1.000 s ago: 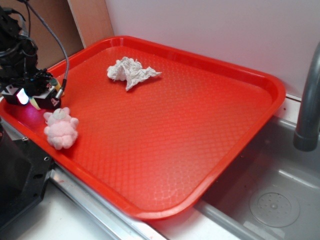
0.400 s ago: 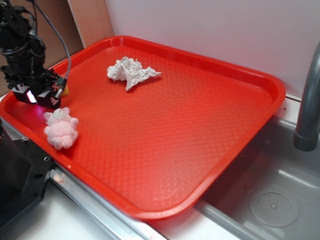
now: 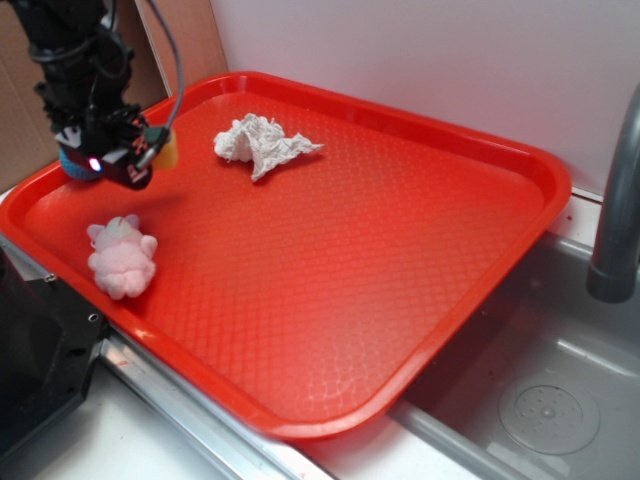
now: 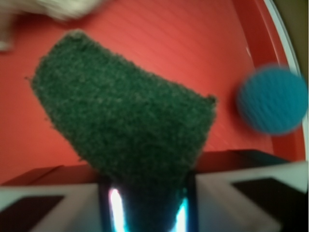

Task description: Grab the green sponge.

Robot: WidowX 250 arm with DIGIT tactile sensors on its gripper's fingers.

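The claw (image 3: 125, 165) is clamped on the sponge (image 4: 126, 126), which sits at the upper left of the exterior frame, lifted clear of the tray (image 3: 545, 170). In the wrist view the dark green scouring face fills the middle, its lower end pinched between the jaws, with the teal ball (image 4: 272, 100) hanging to the right. It looks light and soft; the foam will likely squash, so a hold across the block's middle should be surer than at one end. Below sits the pink plush (image 3: 122, 258); the paper (image 3: 262, 143) lies to the right.
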